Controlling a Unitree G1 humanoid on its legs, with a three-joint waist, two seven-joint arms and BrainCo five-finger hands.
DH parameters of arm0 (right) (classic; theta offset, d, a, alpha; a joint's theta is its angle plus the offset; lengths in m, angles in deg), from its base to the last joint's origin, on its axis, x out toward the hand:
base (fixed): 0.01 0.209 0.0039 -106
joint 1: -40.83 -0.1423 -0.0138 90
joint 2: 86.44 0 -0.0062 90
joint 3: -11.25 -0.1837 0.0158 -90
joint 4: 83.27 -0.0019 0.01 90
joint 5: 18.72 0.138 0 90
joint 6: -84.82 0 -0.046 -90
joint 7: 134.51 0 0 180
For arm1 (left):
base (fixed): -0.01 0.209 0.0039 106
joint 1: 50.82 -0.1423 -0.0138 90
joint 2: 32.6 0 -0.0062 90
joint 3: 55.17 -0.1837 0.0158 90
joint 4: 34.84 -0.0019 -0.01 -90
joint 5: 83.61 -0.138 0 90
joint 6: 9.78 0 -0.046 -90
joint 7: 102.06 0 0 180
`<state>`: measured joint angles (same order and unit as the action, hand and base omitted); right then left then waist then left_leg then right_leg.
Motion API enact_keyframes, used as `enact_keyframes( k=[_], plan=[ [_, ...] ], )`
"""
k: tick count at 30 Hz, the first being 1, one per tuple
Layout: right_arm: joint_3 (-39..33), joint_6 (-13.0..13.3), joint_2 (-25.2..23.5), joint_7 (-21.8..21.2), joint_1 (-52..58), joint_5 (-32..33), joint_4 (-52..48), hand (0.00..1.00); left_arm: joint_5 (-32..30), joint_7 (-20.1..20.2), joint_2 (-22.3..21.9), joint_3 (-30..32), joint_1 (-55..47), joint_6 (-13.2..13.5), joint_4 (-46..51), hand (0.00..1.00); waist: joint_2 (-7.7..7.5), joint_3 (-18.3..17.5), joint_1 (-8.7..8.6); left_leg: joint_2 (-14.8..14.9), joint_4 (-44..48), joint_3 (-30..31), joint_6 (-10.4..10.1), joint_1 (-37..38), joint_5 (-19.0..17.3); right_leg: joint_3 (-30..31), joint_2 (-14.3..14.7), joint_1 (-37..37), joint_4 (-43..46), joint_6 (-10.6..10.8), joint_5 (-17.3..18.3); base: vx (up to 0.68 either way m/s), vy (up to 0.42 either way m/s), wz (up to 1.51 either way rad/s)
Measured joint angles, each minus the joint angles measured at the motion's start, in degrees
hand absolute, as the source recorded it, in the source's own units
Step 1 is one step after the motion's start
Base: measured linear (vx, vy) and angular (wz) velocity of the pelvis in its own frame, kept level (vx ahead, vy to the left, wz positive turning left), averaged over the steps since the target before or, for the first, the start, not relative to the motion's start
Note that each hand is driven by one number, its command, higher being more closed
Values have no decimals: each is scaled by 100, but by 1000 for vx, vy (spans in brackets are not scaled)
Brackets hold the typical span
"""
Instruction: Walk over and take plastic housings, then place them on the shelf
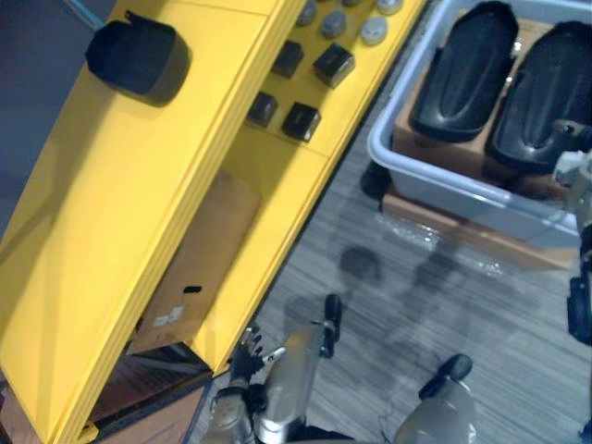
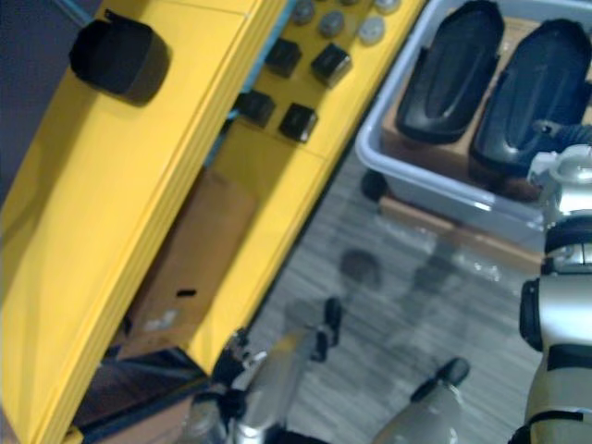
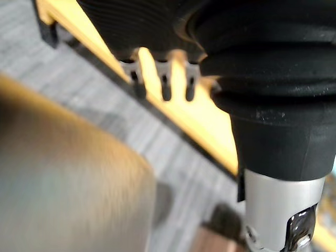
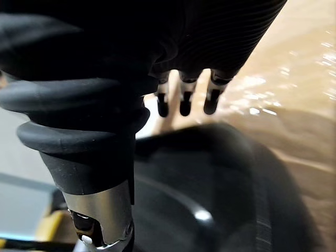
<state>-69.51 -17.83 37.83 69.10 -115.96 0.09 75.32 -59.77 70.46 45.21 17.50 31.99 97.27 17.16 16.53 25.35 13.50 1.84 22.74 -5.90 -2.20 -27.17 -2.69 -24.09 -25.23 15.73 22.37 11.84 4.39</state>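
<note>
The yellow shelf (image 1: 111, 213) stands well to the left of the right robot hand (image 2: 566, 171), with one black housing (image 1: 139, 57) on its top. The grey bin (image 1: 435, 190) sits just under that hand and holds two more housings (image 1: 462, 69). The picking step seems to be in hand. The fingers (image 4: 184, 102) hang loose and empty just above the nearer housing (image 4: 210, 184). Next they should lower and curl round it. The left robot hand (image 1: 248, 356) hangs relaxed and empty beside the shelf.

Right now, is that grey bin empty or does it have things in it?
Not empty: the grey bin holds two black housings lying side by side.
</note>
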Motion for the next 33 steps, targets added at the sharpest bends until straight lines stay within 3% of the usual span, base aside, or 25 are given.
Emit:
enact_keyframes(
  k=[5,6,12,17,22,26,33],
  plan=[
    [-6,-283,264,555,-45,-5,27,0,103,13,-41,-131,12,7,-81,0,156,-117,141,-49,76,239,-9,-162,-7,-104,5,38,-8,1,-1,23,-1,8],
    [-9,-309,291,581,-45,-5,29,100,106,14,-41,-147,11,7,-86,0,170,-127,154,-52,77,247,-16,-168,-12,-106,5,39,-10,1,-1,0,0,0],
    [-8,-671,482,603,25,-53,21,100,290,29,-41,-303,32,7,-183,0,299,-226,261,-37,84,252,-58,-193,-72,-110,17,60,-96,-2,1,-4,2,-2],
    [-14,-909,807,233,84,-240,-10,100,336,31,-42,-385,82,14,-279,0,366,-279,301,-35,75,261,-64,-201,-78,-116,36,60,-147,9,-5,0,0,0],
    [-9,-1181,901,-114,65,-968,-13,100,339,69,-47,-419,139,14,-369,0,410,-314,326,-48,60,352,-65,-202,-78,-125,39,44,-184,19,-11,0,0,0],
    [0,-1717,877,-470,54,-1570,177,100,348,141,-47,-418,155,15,-375,0,416,-319,374,-49,55,374,-66,-201,-79,-155,37,23,-183,20,-12,-3,-7,2],
    [1,-1735,878,-509,53,-2433,350,100,481,154,-46,-429,154,29,-357,0,417,-320,425,-51,56,406,-66,-201,-80,-209,33,-5,-192,19,-13,-20,-4,1]
  ],
)
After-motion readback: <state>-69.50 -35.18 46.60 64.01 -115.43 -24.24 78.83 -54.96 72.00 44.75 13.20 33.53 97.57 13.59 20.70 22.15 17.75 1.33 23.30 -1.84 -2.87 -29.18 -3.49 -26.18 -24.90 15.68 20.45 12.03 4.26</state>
